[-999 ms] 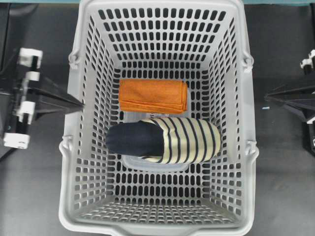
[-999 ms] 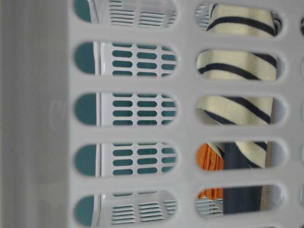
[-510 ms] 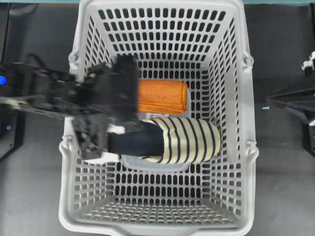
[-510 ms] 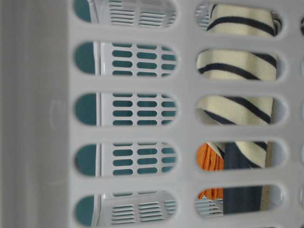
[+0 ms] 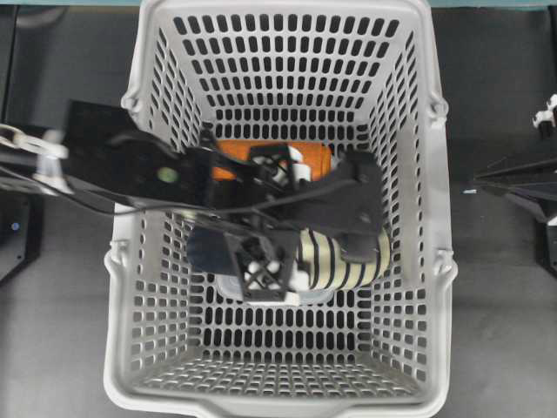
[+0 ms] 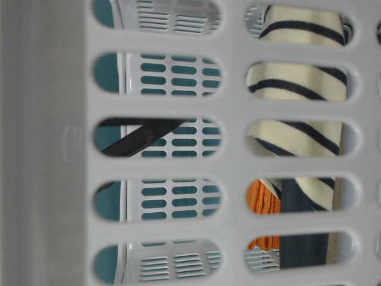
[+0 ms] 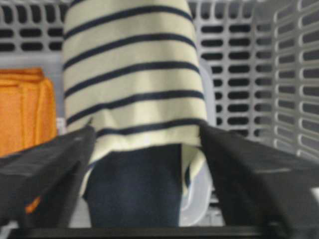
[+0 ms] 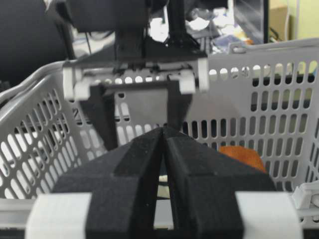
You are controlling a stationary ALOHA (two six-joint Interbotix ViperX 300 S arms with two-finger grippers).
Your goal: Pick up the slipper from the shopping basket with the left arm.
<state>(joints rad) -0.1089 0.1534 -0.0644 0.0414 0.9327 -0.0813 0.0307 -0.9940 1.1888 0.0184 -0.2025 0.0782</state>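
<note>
The slipper, cream with navy stripes and a navy heel, lies in the middle of the grey shopping basket, toe to the right. My left gripper has reached into the basket and is open. Its lattice fingers stand on either side of the slipper. In the left wrist view the slipper fills the gap of the gripper, and both fingers sit close at its sides where the toe cover meets the insole. My right gripper is shut and empty outside the basket's right wall.
A folded orange cloth lies just behind the slipper, partly under the arm, and shows in the left wrist view. A small clear plastic box sits under the slipper. The basket's slotted walls rise on all sides.
The left arm has swung from the basket's left rim to over the slipper. Its open fingers now straddle the slipper. The slipper and the right arm have not moved.
</note>
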